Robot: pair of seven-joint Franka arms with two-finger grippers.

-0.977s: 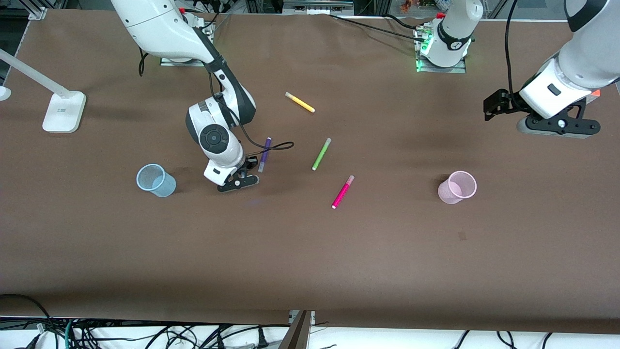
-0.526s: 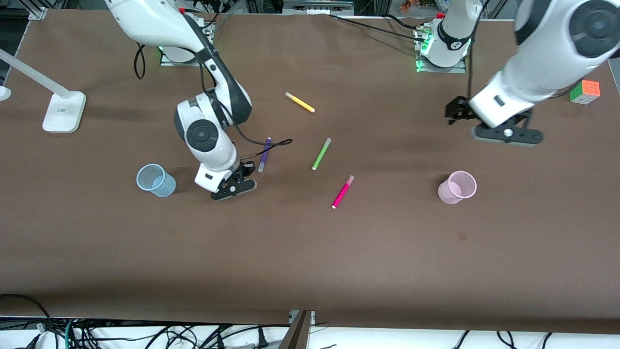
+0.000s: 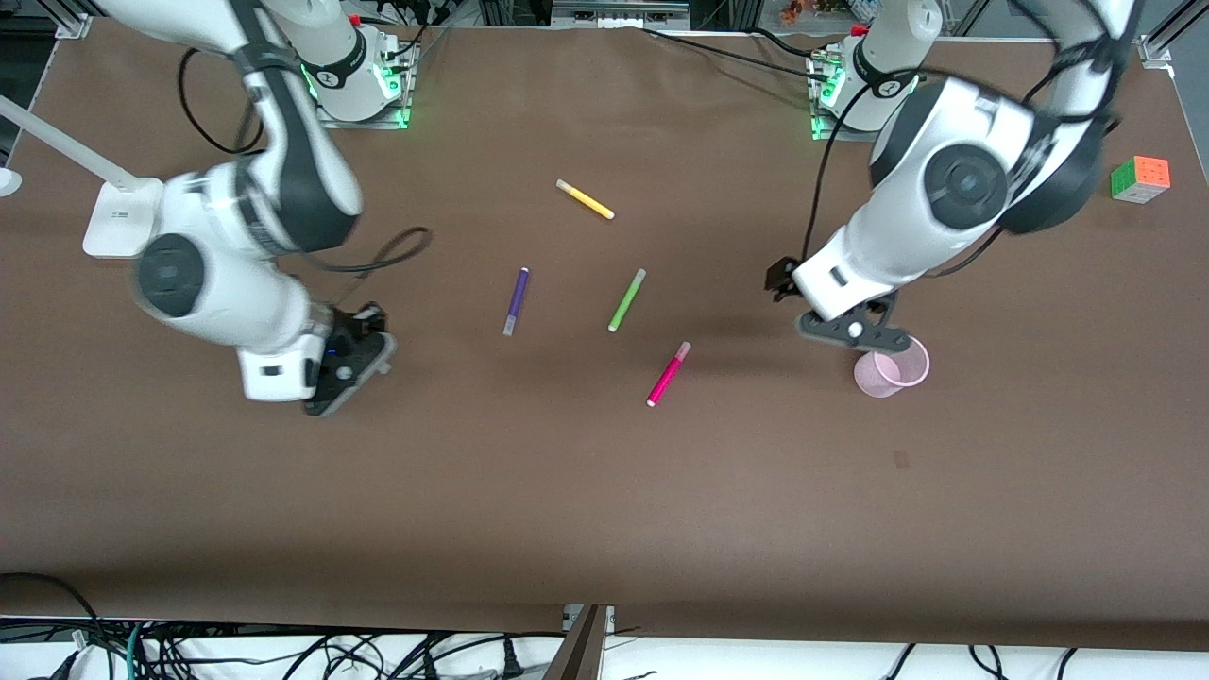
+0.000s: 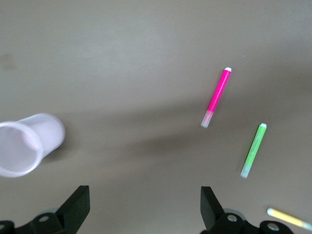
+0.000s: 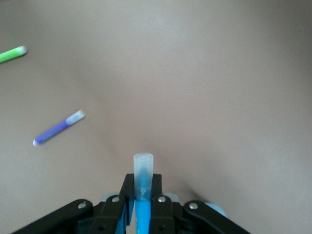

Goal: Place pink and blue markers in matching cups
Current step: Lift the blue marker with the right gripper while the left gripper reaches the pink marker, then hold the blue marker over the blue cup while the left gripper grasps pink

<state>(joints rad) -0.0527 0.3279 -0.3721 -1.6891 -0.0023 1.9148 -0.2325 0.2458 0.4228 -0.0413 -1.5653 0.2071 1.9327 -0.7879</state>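
My right gripper (image 3: 346, 372) is shut on the blue marker (image 5: 143, 168), whose pale cap sticks out past the fingertips in the right wrist view, where the gripper (image 5: 142, 181) fills the lower edge. It hangs over the spot of the light blue cup, of which only pale blue edges (image 5: 215, 208) show under it. The pink marker (image 3: 669, 374) lies on the table mid-way along and also shows in the left wrist view (image 4: 217, 97). My left gripper (image 3: 852, 331) is open and empty high over the table, to the side of the pink cup (image 3: 900, 371). In its own view the gripper (image 4: 145, 197) has the pink cup (image 4: 27, 145) off to one side.
A purple marker (image 3: 515, 300), a lime green marker (image 3: 626, 299) and a yellow marker (image 3: 585, 199) lie between the arms. A colour cube (image 3: 1140, 178) sits at the left arm's end. A white lamp base (image 3: 106, 225) stands at the right arm's end.
My right arm swung from beside the purple marker toward its own end of the table, covering the blue cup. My left arm came from its end of the table down toward the middle, still high over the table.
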